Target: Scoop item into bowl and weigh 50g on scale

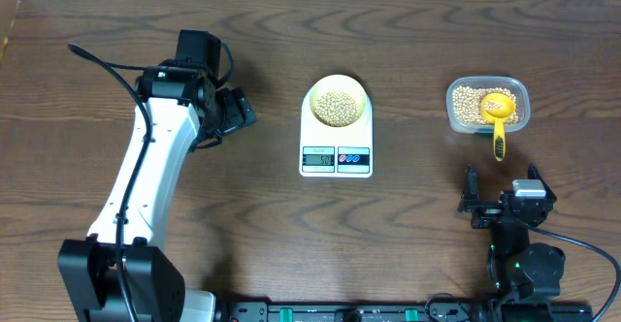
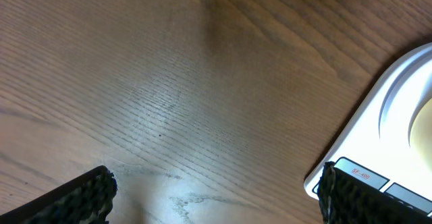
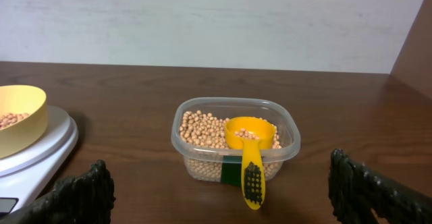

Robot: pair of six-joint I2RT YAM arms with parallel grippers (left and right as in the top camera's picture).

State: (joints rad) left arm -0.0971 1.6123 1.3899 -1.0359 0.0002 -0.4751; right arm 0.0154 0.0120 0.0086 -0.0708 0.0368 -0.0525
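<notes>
A pale yellow bowl (image 1: 338,91) with tan beans (image 1: 337,107) in it stands on the white scale (image 1: 336,157) at mid table. More beans (image 1: 470,104) fill a clear tub (image 1: 488,128) at the right, with a bright yellow scoop (image 1: 498,118) resting in it, handle over the front rim. My left gripper (image 1: 243,113) is open and empty, left of the scale. My right gripper (image 1: 475,201) is open and empty, in front of the tub. The right wrist view shows the tub (image 3: 202,160), the scoop (image 3: 251,150), the bowl (image 3: 23,126) and the scale (image 3: 40,158).
The left wrist view shows bare wooden table (image 2: 169,82) and the scale's front corner (image 2: 378,116) beside my right finger. The table's far edge meets a white wall (image 3: 216,21).
</notes>
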